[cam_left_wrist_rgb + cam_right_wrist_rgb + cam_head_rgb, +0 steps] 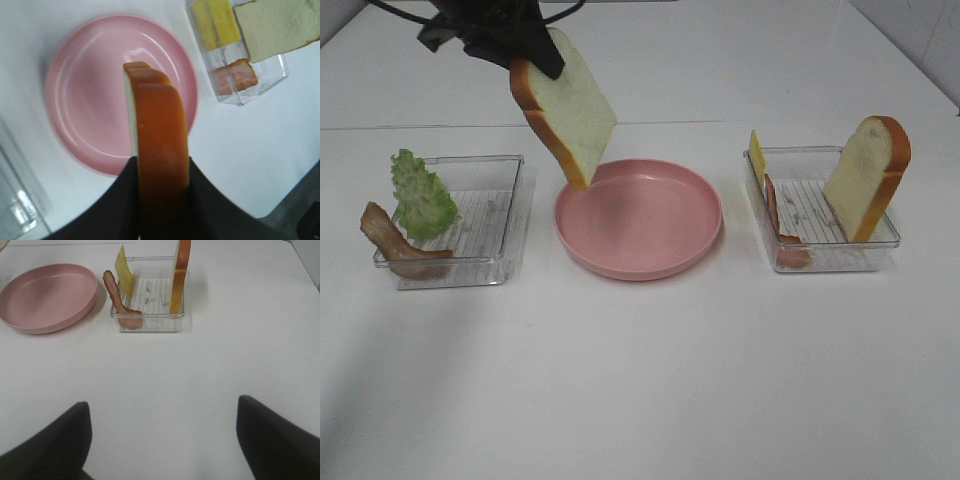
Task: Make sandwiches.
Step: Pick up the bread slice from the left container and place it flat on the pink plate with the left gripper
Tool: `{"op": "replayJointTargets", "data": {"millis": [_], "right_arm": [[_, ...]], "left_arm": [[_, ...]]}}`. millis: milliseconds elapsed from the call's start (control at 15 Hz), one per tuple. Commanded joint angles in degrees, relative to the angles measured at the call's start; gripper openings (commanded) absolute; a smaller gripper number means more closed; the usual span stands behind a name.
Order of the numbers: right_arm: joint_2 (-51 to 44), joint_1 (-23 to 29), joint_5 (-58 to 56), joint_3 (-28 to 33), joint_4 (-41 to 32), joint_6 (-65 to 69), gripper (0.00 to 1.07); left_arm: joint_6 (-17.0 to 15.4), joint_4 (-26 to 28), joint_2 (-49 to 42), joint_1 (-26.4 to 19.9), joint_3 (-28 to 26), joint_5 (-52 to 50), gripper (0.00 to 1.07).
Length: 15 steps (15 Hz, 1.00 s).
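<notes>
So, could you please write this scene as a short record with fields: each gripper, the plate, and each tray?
left gripper: shut on a bread slice, held tilted above the pink plate
right gripper: open, holding nothing, over the table
pink plate: no food lying on it yet
left tray: lettuce leaf; bacon strip draped over its corner
right tray: cheese slice, second bacon strip, second bread slice leaning upright
</notes>
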<state>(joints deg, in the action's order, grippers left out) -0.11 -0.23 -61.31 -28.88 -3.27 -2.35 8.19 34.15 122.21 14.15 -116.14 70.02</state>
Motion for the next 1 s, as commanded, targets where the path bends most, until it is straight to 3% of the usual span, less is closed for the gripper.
{"op": "replayJointTargets", "data": {"millis": [67, 267, 333, 467, 600, 1000], "right_arm": [[-0.9, -0.3, 0.6, 0.2, 0.2, 0.1, 0.77], [-0.9, -0.3, 0.6, 0.2, 0.2, 0.1, 0.77], [-0.9, -0.3, 0.6, 0.2, 0.2, 0.1, 0.77], [-0.9, -0.3, 0.6, 0.2, 0.2, 0.1, 0.77], [-0.9, -0.3, 0.6, 0.2, 0.2, 0.1, 0.77], [-0.9, -0.3, 0.6, 0.2, 0.2, 0.1, 0.77]], "left_arm": [[4.0, 8.2, 3.8, 0.1, -0.3, -0.2, 0.00], [7.4, 14.3, 8.4, 0.1, -0.3, -0.5, 0.00], [11.1, 19.4, 11.9, 0.1, -0.3, -1.7, 0.00], [13.8, 24.7, 15.2, 0.1, -0.3, -2.0, 0.00], [13.8, 26.8, 17.5, 0.1, -0.3, -2.9, 0.00], [12.9, 26.2, 20.5, 0.6, -0.3, -5.2, 0.00]]}}
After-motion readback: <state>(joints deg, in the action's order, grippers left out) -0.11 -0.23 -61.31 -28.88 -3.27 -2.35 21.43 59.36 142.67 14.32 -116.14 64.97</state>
